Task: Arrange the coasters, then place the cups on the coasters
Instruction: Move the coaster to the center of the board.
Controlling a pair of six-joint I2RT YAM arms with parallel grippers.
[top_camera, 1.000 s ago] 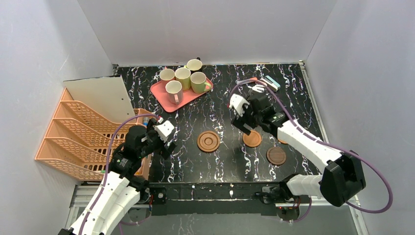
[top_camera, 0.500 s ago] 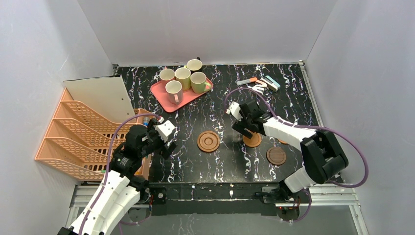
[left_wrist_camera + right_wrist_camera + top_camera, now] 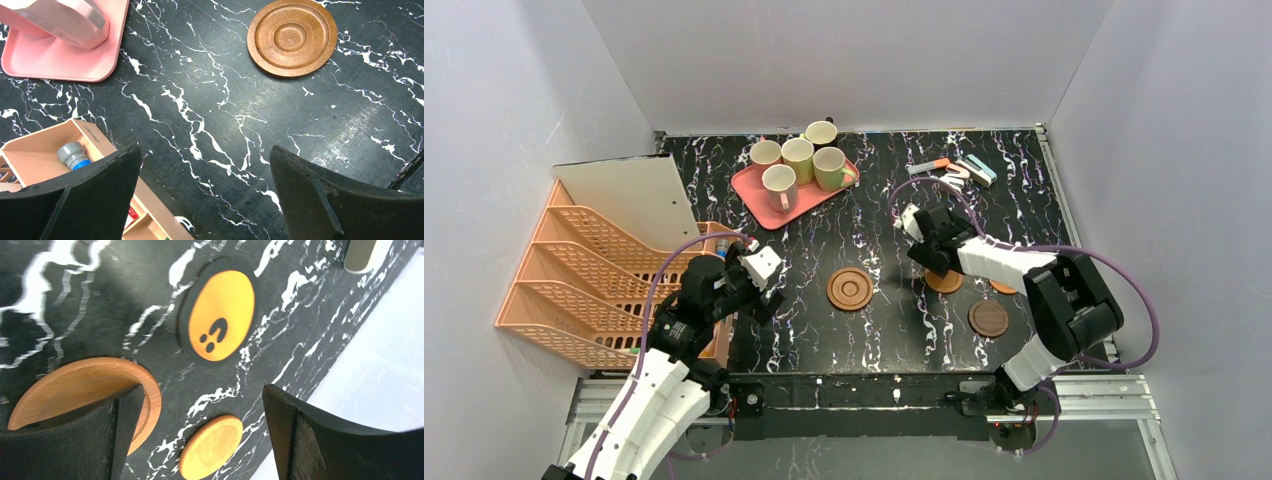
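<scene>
Two part-hidden | light coaster under right claw | orange coaster behind arm

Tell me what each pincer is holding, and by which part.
Nothing is held. Left pincer: open over the tabletop. Right pincer: open at the edge of the pale wooden coaster, not gripping it.

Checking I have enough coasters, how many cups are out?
5. On the pink tray: pale pink cup, yellow-green cup, green cup, pink cup. Dark brown cup at the tray's far corner. None looks hidden.
</scene>
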